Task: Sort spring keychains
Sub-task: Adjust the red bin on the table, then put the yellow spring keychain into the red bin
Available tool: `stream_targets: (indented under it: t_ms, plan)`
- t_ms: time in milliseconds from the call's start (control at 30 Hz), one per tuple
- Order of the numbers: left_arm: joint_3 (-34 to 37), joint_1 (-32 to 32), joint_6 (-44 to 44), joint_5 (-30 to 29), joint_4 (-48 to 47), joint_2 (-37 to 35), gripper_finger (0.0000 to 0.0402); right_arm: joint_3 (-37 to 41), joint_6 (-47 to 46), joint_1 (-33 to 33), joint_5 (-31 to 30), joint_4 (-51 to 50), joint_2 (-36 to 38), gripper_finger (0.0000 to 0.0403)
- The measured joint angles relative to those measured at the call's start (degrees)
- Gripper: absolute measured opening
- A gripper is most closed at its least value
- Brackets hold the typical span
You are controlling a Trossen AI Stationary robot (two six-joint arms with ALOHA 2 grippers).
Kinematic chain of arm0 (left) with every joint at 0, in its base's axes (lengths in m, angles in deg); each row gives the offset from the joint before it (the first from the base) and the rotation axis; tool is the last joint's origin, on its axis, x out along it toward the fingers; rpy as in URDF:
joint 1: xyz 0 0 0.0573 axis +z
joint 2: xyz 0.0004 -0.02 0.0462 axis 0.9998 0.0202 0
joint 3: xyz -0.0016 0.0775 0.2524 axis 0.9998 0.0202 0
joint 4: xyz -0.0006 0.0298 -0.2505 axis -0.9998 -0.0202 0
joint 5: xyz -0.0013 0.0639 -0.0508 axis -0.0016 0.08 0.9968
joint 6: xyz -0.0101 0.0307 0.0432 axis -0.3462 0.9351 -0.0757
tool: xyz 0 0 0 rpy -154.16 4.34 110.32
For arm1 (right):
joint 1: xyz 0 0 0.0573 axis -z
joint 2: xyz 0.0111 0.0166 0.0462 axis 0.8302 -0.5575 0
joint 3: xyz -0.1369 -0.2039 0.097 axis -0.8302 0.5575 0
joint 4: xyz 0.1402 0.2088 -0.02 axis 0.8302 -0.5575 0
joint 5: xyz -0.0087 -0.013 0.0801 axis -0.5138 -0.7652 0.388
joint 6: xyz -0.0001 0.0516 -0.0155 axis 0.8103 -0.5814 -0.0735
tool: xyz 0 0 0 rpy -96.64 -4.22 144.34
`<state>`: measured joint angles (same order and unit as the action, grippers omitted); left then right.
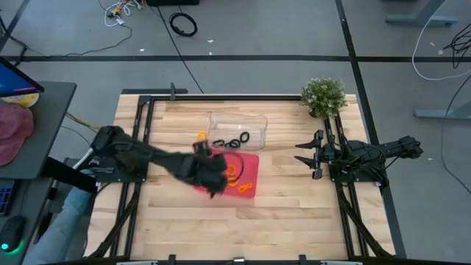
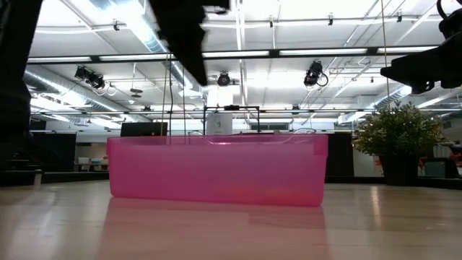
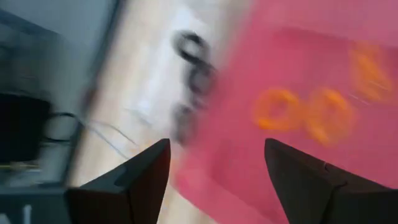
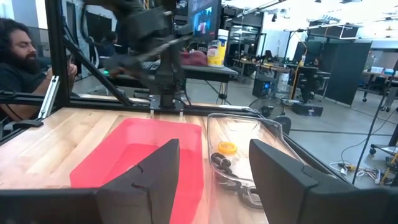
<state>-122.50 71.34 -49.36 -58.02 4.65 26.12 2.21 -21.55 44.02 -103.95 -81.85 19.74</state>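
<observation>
Left hand (image 1: 213,179) open over red tray's (image 1: 249,159) left edge; right hand (image 1: 307,153) well apart

Our left arm reaches across the table's middle, its left gripper (image 3: 214,168) pointing downward with fingers spread apart and nothing between them. Our right arm waits folded at the table's right side, the right gripper (image 4: 211,165) likewise parted and empty.

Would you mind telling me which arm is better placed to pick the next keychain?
The left: its open pincer hovers over the red tray holding orange keychains, while the right pincer waits apart near the plant.
</observation>
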Motion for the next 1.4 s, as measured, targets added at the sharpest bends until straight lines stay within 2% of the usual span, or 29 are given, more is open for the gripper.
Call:
stream_targets:
  t_ms: [133, 300, 433, 533, 633, 900, 1000, 1167, 1300, 1400]
  plan:
    - [0.00, -7.69, -8.13, 4.70, -7.29, -0.50, 0.0252, 0.00, 0.01, 0.01, 0.02, 0.06, 0.01, 0.0198]
    - [3.16, -17.26, -18.13, 4.21, -11.50, -0.03, 0.0246, 0.00, 0.00, 0.00, 0.02, 0.11, 0.00, 0.0198]
    - [6.94, -20.31, -25.43, 6.23, -15.72, -0.20, 0.0239, 0.00, 0.00, 0.00, 0.00, 0.04, 0.00, 0.0198]
    - [10.10, -19.77, -28.63, 8.01, -17.34, -0.15, 0.0233, 0.00, 0.00, 0.00, 0.00, 0.10, 0.00, 0.0198]
    - [13.64, -17.21, -28.01, 9.42, -14.65, -0.13, 0.0227, 0.00, 0.00, 0.02, 0.02, 0.11, 0.00, 0.0198]
    - [21.86, -8.35, -19.52, 18.05, 2.00, -0.09, 0.0212, 0.00, 0.00, 0.00, 0.00, 0.11, 0.00, 0.0198]
    - [22.87, -6.37, -14.96, 18.00, 9.11, -0.09, 0.0209, 0.00, 0.00, 0.02, 0.02, 0.11, 0.00, 0.0198]
    - [22.82, -4.11, -12.66, 16.42, 16.78, -0.09, 0.0208, 0.00, 0.01, 0.01, 0.01, 0.13, 0.00, 0.0198]
    - [22.05, -3.80, -11.77, 19.02, 15.23, -0.09, 0.0208, 0.00, 0.01, 0.01, 0.01, 0.13, 0.00, 0.0198]
    - [20.88, -4.00, -12.11, 19.14, 8.62, -0.09, 0.0208, 0.00, 0.00, 0.00, 0.02, 0.13, 0.00, 0.0198]
